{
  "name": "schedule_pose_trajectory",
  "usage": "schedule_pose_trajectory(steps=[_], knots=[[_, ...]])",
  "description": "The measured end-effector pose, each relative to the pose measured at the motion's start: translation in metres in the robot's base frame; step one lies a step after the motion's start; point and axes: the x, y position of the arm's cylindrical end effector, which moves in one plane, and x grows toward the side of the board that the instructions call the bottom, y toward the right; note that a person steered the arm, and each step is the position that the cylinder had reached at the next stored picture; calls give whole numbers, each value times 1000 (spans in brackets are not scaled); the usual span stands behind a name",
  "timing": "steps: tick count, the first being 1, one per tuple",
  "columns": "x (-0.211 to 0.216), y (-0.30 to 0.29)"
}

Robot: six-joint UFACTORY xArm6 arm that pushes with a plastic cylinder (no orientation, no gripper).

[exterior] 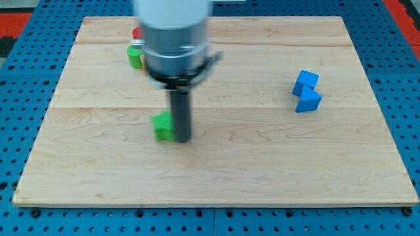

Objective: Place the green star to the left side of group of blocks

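Green star (163,126), or at least the green block that looks like it (too blurry to be sure of the shape), sits left of the tabletop's (262,164) middle, with the rod's tip (182,140) touching its right side. No jaws on this arm, it's just a rod. Up near the view's top left there's another green block (135,57) with a red one (136,33) right behind it, half hidden. Two blue blocks (306,91) sit touching, well off to the right.

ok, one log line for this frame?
my tip: touching right side of green block | second green block and red block: top left, partly hidden | two blue blocks: right | wooden board
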Motion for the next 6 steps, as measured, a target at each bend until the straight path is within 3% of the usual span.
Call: schedule_pose_trajectory(steps=[1,2,3,5,6], knots=[[-6,-75],[-45,-39],[-88,-42],[-41,-82],[-93,-181]])
